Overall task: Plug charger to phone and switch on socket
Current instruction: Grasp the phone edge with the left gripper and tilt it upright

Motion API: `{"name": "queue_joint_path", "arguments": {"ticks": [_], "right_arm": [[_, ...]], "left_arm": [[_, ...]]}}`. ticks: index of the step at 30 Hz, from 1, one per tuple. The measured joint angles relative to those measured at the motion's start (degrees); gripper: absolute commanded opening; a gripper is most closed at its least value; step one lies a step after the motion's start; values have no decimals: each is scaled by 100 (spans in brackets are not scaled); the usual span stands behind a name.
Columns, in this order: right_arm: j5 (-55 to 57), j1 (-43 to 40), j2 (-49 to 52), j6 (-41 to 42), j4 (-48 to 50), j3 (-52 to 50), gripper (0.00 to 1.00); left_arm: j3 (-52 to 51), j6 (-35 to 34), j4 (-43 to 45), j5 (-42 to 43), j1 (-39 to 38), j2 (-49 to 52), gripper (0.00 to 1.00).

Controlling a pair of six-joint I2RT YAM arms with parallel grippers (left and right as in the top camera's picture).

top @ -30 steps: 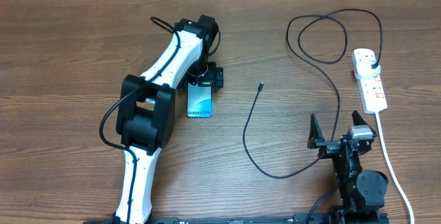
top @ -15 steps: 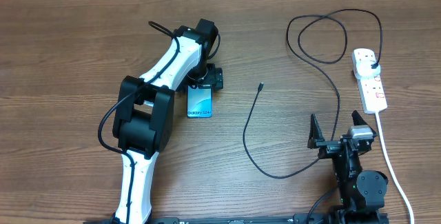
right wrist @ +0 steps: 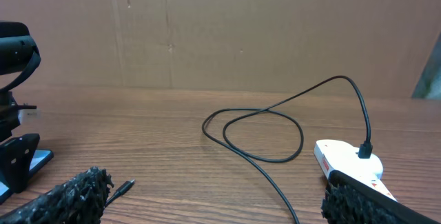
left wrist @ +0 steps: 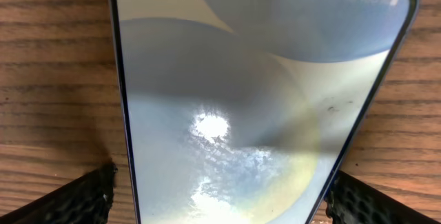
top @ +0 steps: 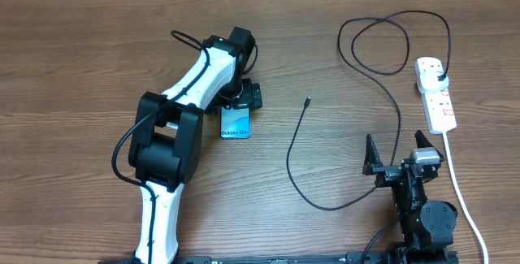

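Step in hand, as judged: the phone (top: 236, 124) is being taken into the left gripper (left wrist: 220, 200) so that its port can be offered to the cable (top: 399, 122). The phone is lying flat on the table (top: 81, 45), left of centre, under the left wrist and well apart from the power strip (top: 436, 97) at far right.

Left gripper: jaws are being held spread, one pad (left wrist: 69, 200) at each long edge of the phone. Shadowed wood is showing between that pad and the edge, so nothing is being clamped yet. Right gripper (top: 398, 157): released, empty, being held just beside the lower run of the cable.

To be done well: the jaws are to be centred, then closed squarely on the two dark edges, so the phone is not being skewed by one pad arriving early. The screen is not to be pressed; the port end is to be left clear. Which end is carrying the port cannot be told.

Appearance, largest first.
- Power strip: white, elongated, red marks on top, thick white cord (top: 457, 187) trailing frontward; switch position too small to read.
- Cable: thin, black, its plug (top: 439, 75) standing in the strip's far socket. It is looping behind, then sweeping round to the connector tip (top: 307, 101), which is lying free right of the phone, apart from it.
- Phone: slim, light blue screen with glare, "Galaxy S24" at its near end.
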Motion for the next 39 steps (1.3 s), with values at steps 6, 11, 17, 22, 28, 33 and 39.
{"name": "queue_joint_path", "arguments": {"ticks": [6,11,17,22,28,33,39], "right_arm": [[0,-2,0,0,2,0,100],[2,0,0,0,0,0,100],[4,0,0,2,0,0,100],[0,-2,0,0,2,0,100],[2,0,0,2,2,0,100],[0,0,0,4,0,0,100],[0,-2,0,0,0,0,100]], "left_arm": [[-7,0,-13,26,0,0,88],[-11,0,-35,37,0,0,85],[-9,2,-48,37,0,-2,77],[160,0,-330,107,-9,72,75],[343,0,-645,225,-9,184,74],[684,118,-1353,527,-9,417,73],[1189,813,-1991,1810,7,525,72]]}}
